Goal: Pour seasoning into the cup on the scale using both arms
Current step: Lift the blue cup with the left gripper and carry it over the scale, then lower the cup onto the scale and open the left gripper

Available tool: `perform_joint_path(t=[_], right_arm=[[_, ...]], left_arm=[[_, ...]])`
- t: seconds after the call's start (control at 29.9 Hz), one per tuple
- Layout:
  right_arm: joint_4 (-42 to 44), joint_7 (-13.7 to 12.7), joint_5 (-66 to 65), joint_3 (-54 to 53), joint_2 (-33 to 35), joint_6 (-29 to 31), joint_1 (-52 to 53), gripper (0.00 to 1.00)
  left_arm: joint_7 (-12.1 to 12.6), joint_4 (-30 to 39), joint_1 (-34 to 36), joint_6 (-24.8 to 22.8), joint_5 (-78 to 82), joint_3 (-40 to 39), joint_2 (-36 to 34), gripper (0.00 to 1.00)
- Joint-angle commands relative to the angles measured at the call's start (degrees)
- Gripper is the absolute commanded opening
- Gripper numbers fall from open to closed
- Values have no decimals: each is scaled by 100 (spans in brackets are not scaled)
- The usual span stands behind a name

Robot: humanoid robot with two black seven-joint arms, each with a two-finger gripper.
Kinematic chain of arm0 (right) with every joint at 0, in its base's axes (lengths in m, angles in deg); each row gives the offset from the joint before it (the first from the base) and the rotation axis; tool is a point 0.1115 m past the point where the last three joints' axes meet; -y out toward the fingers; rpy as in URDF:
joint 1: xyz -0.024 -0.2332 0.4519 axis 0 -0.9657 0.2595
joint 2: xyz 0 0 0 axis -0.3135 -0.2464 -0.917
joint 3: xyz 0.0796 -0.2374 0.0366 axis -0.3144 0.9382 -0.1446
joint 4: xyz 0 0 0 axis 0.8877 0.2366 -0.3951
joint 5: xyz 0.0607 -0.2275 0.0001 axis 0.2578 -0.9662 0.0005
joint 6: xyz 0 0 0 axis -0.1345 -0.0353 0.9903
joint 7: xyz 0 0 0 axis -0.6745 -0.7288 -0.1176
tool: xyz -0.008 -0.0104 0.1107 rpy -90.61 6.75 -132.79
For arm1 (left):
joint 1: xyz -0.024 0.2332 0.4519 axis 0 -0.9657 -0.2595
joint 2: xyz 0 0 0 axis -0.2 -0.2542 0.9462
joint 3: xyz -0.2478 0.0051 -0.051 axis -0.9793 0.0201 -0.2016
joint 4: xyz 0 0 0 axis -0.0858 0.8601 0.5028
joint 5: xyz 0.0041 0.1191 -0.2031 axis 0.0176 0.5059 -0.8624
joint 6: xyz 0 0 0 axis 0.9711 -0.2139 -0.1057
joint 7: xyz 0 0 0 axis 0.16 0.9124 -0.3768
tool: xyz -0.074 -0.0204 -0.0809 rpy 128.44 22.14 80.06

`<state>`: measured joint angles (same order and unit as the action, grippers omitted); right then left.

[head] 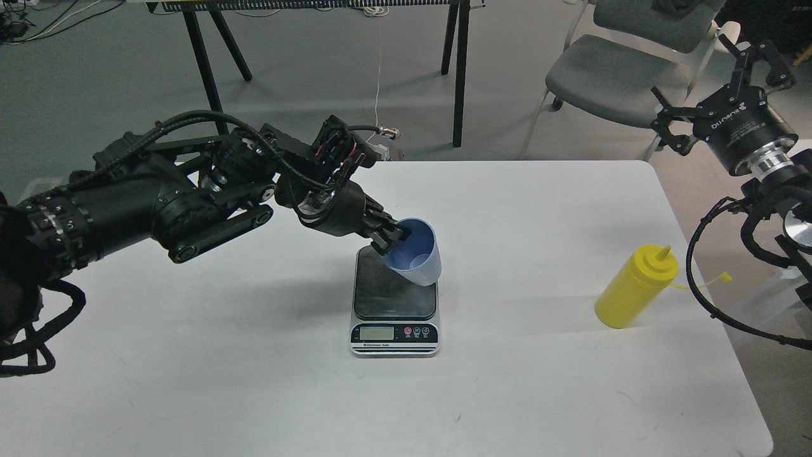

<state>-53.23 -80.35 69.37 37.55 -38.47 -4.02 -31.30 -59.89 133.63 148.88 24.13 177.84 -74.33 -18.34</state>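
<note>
One bottle, right of scale

The scene is evenly and brightly lit from overhead. Only soft, faint shadows are cast on the white table, beside the scale and under the left arm. Focus is sharp throughout; mild graininess is seen, little glare
</note>
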Motion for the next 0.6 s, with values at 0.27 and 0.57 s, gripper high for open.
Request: perform_joint_path(t=[0.27, 0.57], right_arm=[[0, 8, 0, 0, -2, 0, 0, 100], [0, 8, 0, 0, -2, 0, 0, 100]], left_arm=[[0, -312, -98, -1, 8, 8, 213, 6], [0, -401, -89, -1, 8, 8, 257, 8]])
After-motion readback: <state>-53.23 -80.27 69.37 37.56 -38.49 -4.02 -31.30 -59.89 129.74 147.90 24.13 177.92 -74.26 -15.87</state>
